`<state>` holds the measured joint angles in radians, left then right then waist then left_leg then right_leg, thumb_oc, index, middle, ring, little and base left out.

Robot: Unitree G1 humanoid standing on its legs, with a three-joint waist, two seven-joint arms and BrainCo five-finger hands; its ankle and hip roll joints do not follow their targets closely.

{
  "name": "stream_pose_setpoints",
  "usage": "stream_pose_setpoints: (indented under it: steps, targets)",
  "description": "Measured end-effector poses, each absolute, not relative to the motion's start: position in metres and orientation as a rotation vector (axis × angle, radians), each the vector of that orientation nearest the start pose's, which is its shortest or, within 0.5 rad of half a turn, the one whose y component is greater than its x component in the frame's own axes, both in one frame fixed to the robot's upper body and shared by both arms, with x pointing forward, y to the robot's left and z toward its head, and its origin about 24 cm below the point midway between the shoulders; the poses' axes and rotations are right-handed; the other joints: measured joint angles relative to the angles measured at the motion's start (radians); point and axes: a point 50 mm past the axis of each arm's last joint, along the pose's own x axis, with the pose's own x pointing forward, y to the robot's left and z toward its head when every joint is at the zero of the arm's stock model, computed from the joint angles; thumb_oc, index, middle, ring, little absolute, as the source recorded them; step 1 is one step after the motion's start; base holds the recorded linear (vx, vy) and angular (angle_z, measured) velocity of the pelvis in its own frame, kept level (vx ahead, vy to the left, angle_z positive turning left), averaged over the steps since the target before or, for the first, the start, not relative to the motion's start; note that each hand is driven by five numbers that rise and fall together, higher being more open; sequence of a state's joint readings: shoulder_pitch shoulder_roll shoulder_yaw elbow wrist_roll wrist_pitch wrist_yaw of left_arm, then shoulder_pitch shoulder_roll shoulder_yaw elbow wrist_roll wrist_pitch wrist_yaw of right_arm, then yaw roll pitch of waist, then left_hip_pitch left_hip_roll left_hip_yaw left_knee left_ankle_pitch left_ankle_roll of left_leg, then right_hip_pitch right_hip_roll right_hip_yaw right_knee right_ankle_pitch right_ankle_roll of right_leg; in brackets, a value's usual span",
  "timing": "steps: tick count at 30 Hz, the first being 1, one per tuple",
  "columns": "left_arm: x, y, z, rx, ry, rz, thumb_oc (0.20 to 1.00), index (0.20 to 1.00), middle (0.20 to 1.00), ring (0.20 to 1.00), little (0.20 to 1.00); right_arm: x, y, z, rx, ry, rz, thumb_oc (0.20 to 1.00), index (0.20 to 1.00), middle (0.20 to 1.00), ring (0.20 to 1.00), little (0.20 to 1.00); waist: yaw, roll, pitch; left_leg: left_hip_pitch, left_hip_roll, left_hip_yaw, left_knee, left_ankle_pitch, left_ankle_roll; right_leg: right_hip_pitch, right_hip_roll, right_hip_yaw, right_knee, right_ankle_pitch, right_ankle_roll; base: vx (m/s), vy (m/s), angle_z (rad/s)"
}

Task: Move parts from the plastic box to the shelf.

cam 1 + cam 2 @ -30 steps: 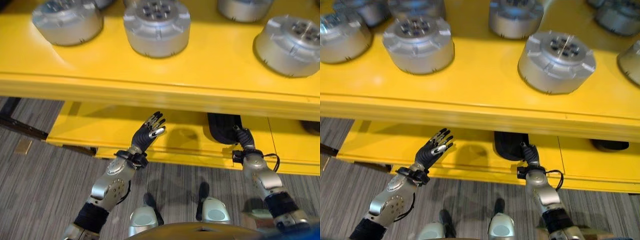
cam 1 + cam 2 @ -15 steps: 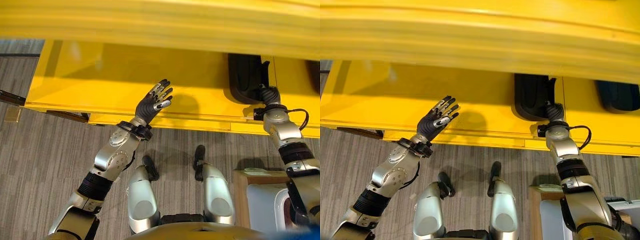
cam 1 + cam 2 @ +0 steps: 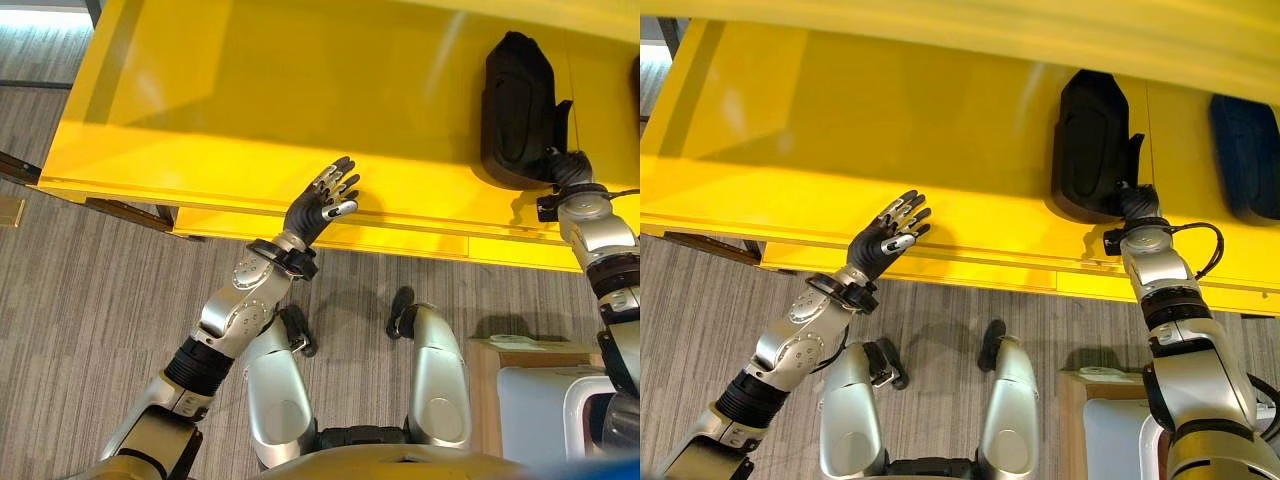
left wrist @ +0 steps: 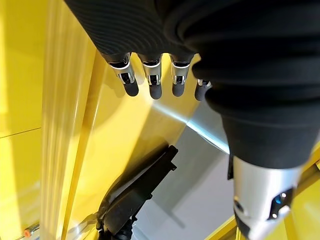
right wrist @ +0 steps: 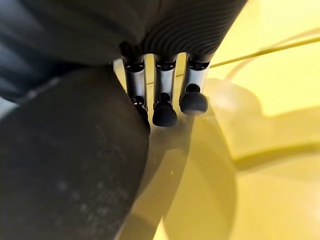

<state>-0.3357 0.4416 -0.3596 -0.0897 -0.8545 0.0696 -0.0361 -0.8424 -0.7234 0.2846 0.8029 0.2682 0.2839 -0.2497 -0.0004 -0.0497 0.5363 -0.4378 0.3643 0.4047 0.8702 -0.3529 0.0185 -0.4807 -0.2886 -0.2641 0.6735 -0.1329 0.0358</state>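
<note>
Yellow shelf (image 3: pixel 250 110) carries a black part (image 3: pixel 515 110) at its right. Right robot hand (image 3: pixel 1133 200) touches the part's near edge; its grip cannot be told. Left robot hand (image 3: pixel 322 205) hovers open, fingers straight, over the shelf's front edge.

A yellow shelf (image 3: pixel 890 130) fills the upper part of the frame. The left hand (image 3: pixel 888 238), fingers spread, is at its front edge in the centre left. At upper right, the right hand (image 3: pixel 1133 203) touches a black part (image 3: pixel 1090 145); another dark part (image 3: pixel 1245 155) lies at the right edge.
</note>
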Motion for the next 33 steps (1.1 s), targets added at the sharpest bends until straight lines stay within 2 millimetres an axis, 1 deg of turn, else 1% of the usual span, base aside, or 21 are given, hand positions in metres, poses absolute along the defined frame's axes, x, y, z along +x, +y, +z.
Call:
stream_pose_setpoints:
  steps: [1, 7, 8, 10, 14, 18, 21, 28, 33]
  targets:
    - [0.289, 0.113, 0.124, -0.338, -0.088, -0.549, 1.0, 1.0, 1.0, 1.0, 1.0, 0.373, -0.303, 0.157, -0.534, 0.206, -0.447, 0.2, 0.2, 0.2, 0.2, 0.2, -0.003, 0.0, 0.0, 0.0, 0.0, -0.001, 0.0, 0.0, -0.001, -0.001, 0.0, 0.0, 0.002, -0.003, -0.001, 0.0, 0.0, 0.0]
    - [0.288, 0.109, 0.121, -0.339, -0.081, -0.562, 1.0, 1.0, 1.0, 1.0, 1.0, 0.382, -0.299, 0.174, -0.568, 0.205, -0.455, 0.2, 0.2, 0.2, 0.2, 0.2, 0.014, 0.002, 0.001, 0.001, -0.002, -0.007, -0.008, 0.005, -0.009, -0.001, -0.006, -0.01, 0.016, -0.017, -0.003, 0.03, -0.008, 0.05]
    - [0.29, 0.11, 0.117, -0.336, -0.066, -0.553, 1.0, 1.0, 1.0, 1.0, 1.0, 0.385, -0.297, 0.181, -0.583, 0.198, -0.456, 0.2, 0.2, 0.2, 0.2, 0.2, 0.017, 0.004, 0.002, 0.002, -0.007, -0.008, -0.013, 0.006, -0.008, -0.001, -0.011, -0.011, 0.019, -0.018, -0.001, 0.05, 0.025, 0.09]
    - [0.291, 0.111, 0.115, -0.337, -0.065, -0.546, 1.0, 1.0, 1.0, 1.0, 1.0, 0.387, -0.296, 0.187, -0.598, 0.186, -0.463, 0.2, 0.2, 0.2, 0.2, 0.2, 0.019, 0.009, 0.004, 0.003, -0.017, -0.01, -0.017, 0.007, -0.009, -0.001, -0.022, -0.012, 0.025, -0.023, 0.002, 0.04, 0.027, 0.11]
    - [0.291, 0.11, 0.117, -0.366, -0.076, -0.552, 1.0, 1.0, 1.0, 1.0, 1.0, 0.388, -0.298, 0.188, -0.643, 0.199, -0.487, 0.2, 0.2, 0.2, 0.2, 0.2, 0.018, 0.017, 0.006, 0.004, -0.032, -0.007, -0.029, 0.009, -0.005, -0.001, -0.032, -0.012, 0.022, -0.022, 0.003, 0.01, 0.022, 0.06]
    - [0.291, 0.105, 0.12, -0.365, -0.097, -0.571, 1.0, 1.0, 1.0, 1.0, 1.0, 0.387, -0.3, 0.191, -0.696, 0.191, -0.535, 0.2, 0.2, 0.2, 0.2, 0.2, 0.017, 0.041, 0.009, 0.004, -0.036, -0.006, -0.032, 0.009, -0.005, -0.004, -0.04, -0.011, 0.024, -0.024, 0.007, 0.0, 0.017, 0.01]
    - [0.29, 0.104, 0.12, -0.368, -0.101, -0.574, 1.0, 1.0, 1.0, 1.0, 1.0, 0.389, -0.3, 0.198, -0.703, 0.186, -0.55, 0.2, 0.2, 0.2, 0.2, 0.2, 0.015, 0.044, 0.009, 0.004, -0.039, -0.004, -0.033, 0.009, -0.005, -0.01, -0.041, -0.009, 0.028, -0.026, 0.009, 0.0, 0.0, 0.0]
    - [0.29, 0.103, 0.122, -0.407, -0.109, -0.579, 1.0, 1.0, 1.0, 1.0, 1.0, 0.389, -0.303, 0.199, -0.757, 0.195, -0.581, 0.2, 0.2, 0.2, 0.2, 0.2, 0.01, 0.048, 0.008, 0.004, -0.049, -0.001, -0.057, 0.025, -0.007, -0.017, -0.05, -0.008, 0.023, -0.026, 0.009, -0.02, 0.037, 0.02]
    - [0.29, 0.103, 0.124, -0.412, -0.126, -0.578, 1.0, 1.0, 1.0, 1.0, 1.0, 0.389, -0.301, 0.2, -0.762, 0.176, -0.587, 0.2, 0.2, 0.2, 0.2, 0.2, 0.002, 0.051, 0.007, 0.008, -0.052, 0.007, -0.076, 0.033, -0.006, -0.017, -0.049, -0.008, 0.009, -0.021, 0.01, -0.01, 0.017, 0.01]
